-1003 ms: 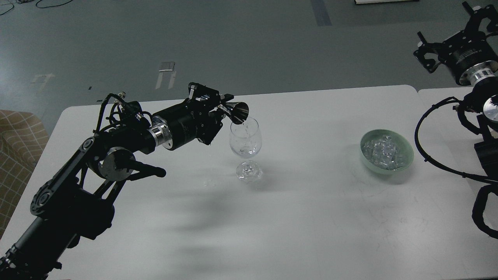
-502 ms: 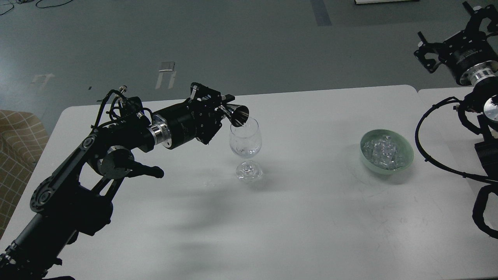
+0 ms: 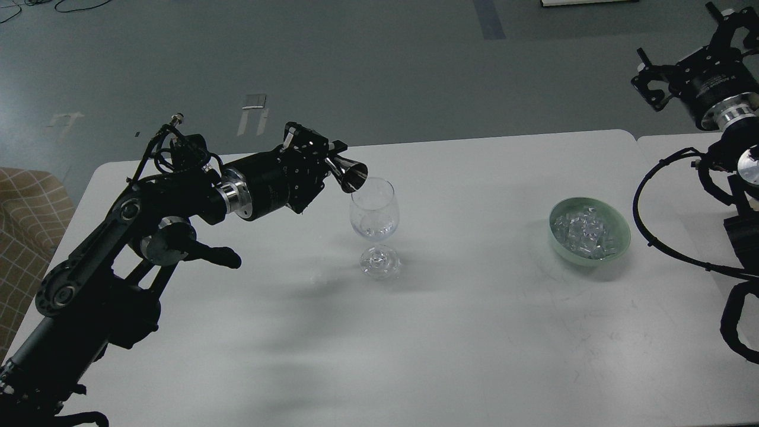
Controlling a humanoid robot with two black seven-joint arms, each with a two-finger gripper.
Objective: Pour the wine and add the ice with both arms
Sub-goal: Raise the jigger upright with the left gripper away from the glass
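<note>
My left gripper (image 3: 328, 159) is shut on a small shiny metal measuring cup (image 3: 351, 174). The cup is tilted with its mouth facing right and down, just left of the rim of the clear stemmed wine glass (image 3: 373, 212). The glass stands upright at the table's middle with a little clear liquid in its bowl. The ice (image 3: 584, 232), many small clear cubes, lies in a pale green bowl (image 3: 620, 222) to the right. My right gripper (image 3: 682, 53) is raised at the far right, above and behind the bowl, open and empty.
The white table (image 3: 474, 332) has a seam to a second table (image 3: 670, 148) at the right. A checked cushion (image 3: 24, 225) sits off the left edge. My right arm's black cables (image 3: 643, 225) loop close to the bowl.
My left gripper has pulled back slightly to the left, keeping the cup's mouth close to the glass rim. The thin stream into the glass has stopped. The right arm has not moved.
</note>
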